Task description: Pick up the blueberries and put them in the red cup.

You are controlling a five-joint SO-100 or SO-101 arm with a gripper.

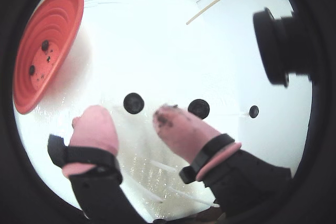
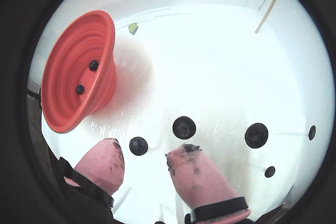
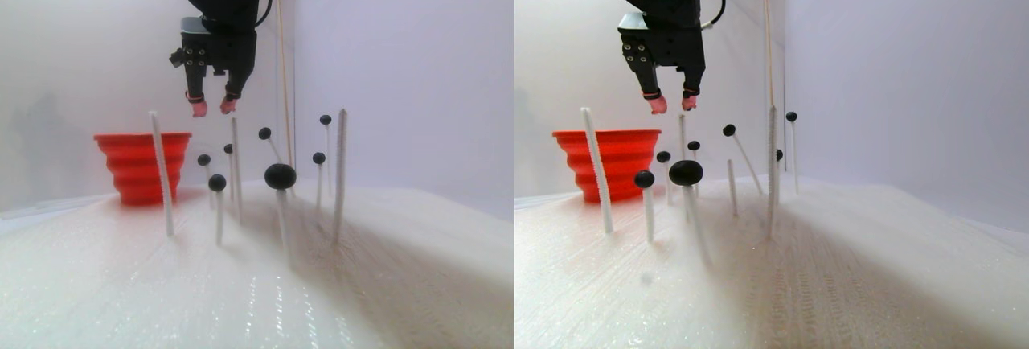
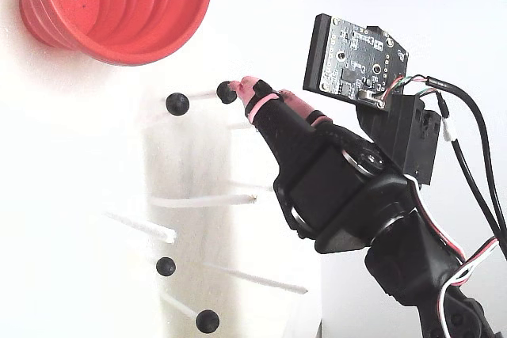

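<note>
The red cup [image 2: 79, 72] stands at the left on the white surface, with two blueberries [image 2: 93, 65] lying in it. Several more blueberries [image 3: 280, 176] sit on top of thin white sticks. My gripper [image 2: 147, 150] hangs open above them with nothing between its pink fingertips [image 2: 107, 161]. One blueberry [image 2: 138, 146] shows just past the gap between the jaws, another [image 2: 184, 127] beyond the right tip. In a wrist view the gripper [image 1: 129, 118] points at a blueberry [image 1: 134, 103]. The stereo pair view shows the gripper [image 3: 213, 108] higher than the cup [image 3: 143, 168] and to its right.
Bare white sticks [image 3: 161, 172] stand among the berry sticks. A thin wooden rod [image 3: 281, 59] rises behind them. A second camera module [image 4: 356, 57] rides on the wrist. White walls close the back and right side.
</note>
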